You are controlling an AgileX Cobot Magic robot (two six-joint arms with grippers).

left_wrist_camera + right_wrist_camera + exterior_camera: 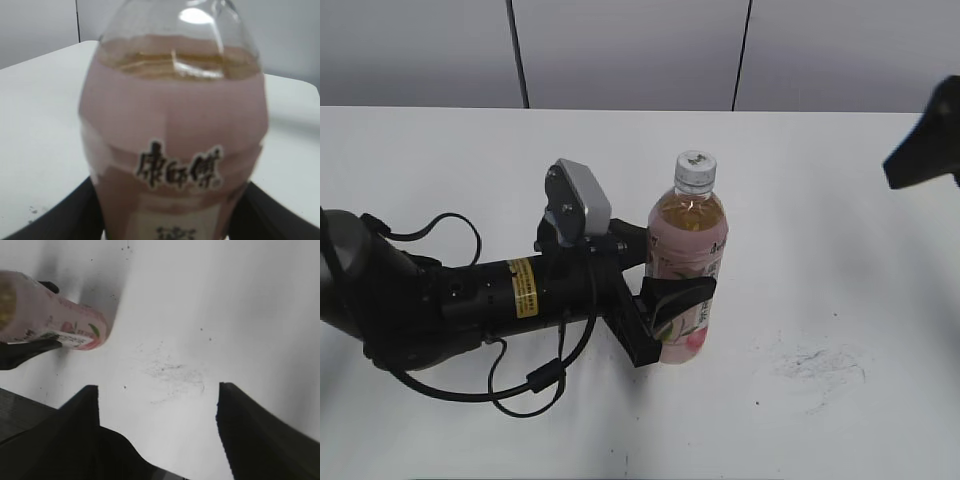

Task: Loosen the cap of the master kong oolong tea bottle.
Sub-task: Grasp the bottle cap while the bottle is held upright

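The master kong oolong tea bottle [686, 255] stands upright on the white table [820, 200], clear with amber tea and a pink label. Its white cap [696, 168] with a dark mark sits on the neck. My left gripper [670, 300] is shut on the bottle's lower body from the left. In the left wrist view the bottle [175, 135] fills the frame between the black fingers [165, 215]; the cap is out of that view. My right gripper [157, 392] is open and empty above the table, right of the bottle [55, 315]. It shows at the exterior view's right edge [925, 140].
Grey scuff marks [820, 365] lie on the table right of the bottle, and also show in the right wrist view [175, 375]. A grey panelled wall [620, 50] stands behind the table. The left arm's cables [520, 385] lie at the front left.
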